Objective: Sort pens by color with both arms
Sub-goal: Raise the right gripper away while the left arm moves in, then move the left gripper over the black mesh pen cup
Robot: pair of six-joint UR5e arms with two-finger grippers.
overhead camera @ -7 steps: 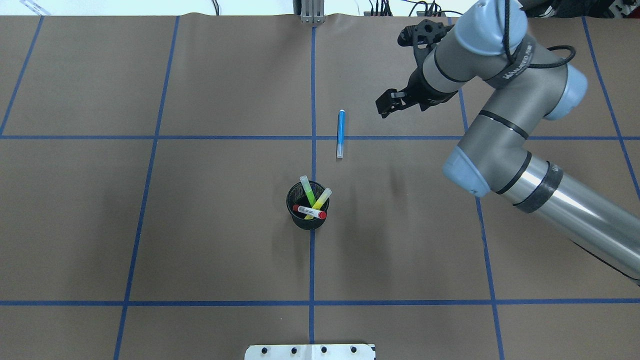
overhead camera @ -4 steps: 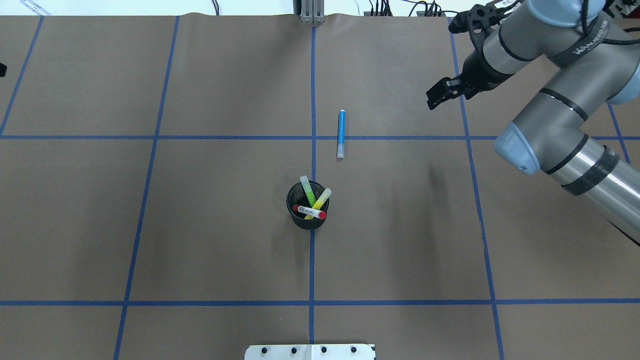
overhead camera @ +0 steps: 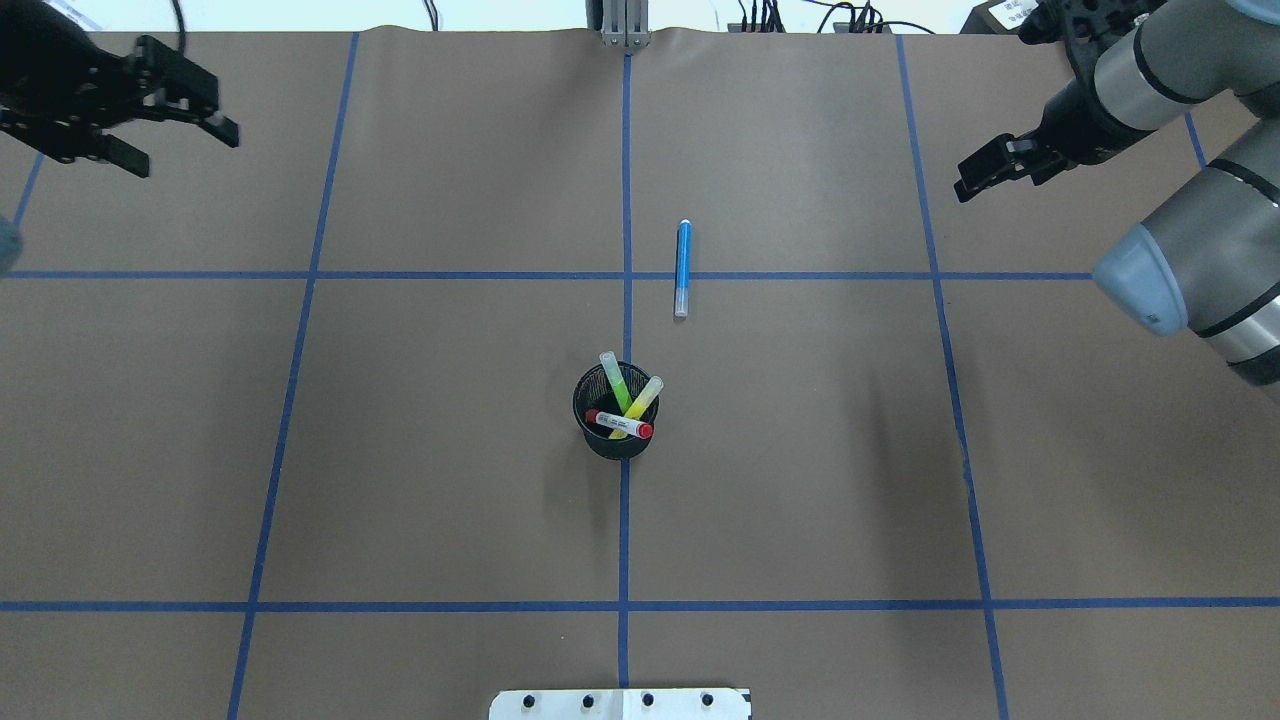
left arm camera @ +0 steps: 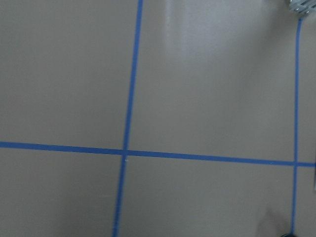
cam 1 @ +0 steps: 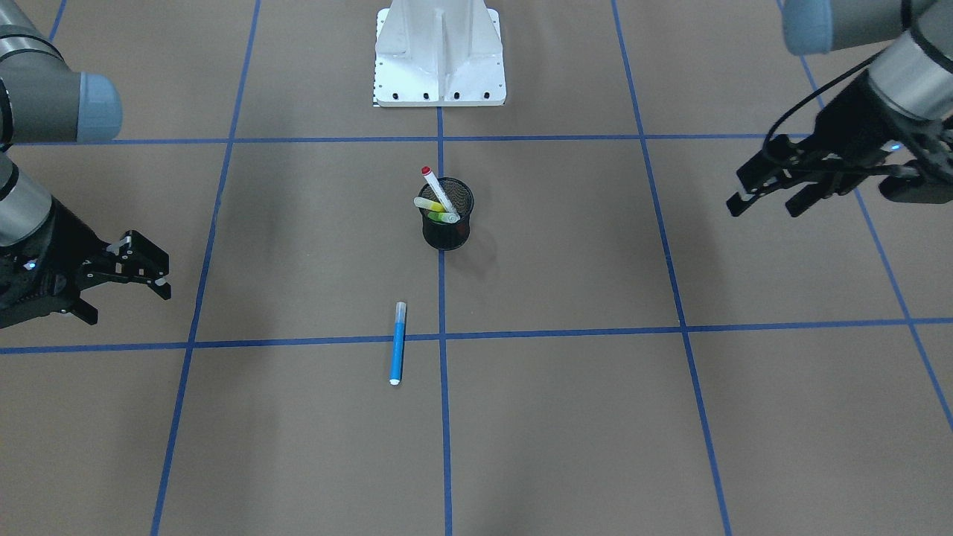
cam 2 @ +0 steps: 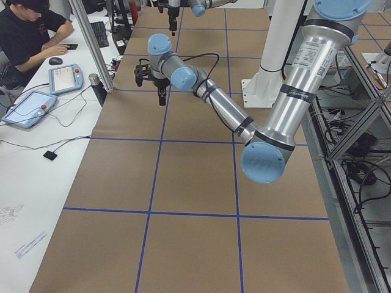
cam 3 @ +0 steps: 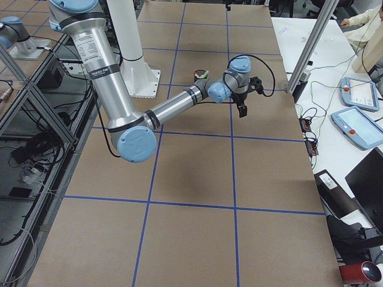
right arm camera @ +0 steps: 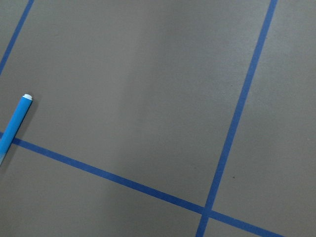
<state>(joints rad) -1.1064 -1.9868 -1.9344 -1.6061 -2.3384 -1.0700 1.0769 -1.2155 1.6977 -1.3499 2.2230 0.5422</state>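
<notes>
A blue pen [overhead camera: 682, 268] lies alone on the brown table just beyond the black mesh cup [overhead camera: 600, 440]; it also shows in the front view [cam 1: 398, 344] and at the left edge of the right wrist view [right arm camera: 12, 128]. The cup holds a green pen [overhead camera: 612, 378], a yellow pen [overhead camera: 647, 396] and a white pen with a red cap [overhead camera: 620, 422]. My left gripper [overhead camera: 190, 150] hovers open and empty at the far left. My right gripper [overhead camera: 970, 187] hovers open and empty at the far right. Both are far from the pens.
Blue tape lines divide the brown table into squares. The white base pedestal [cam 1: 439, 52] stands at the robot's edge. An operator [cam 2: 30, 30] sits at a side desk with tablets beyond the table's far edge.
My right arm has swung away from the blue pen toward the far right. My left gripper has come into view at the far left. The pens and cup have not moved.
</notes>
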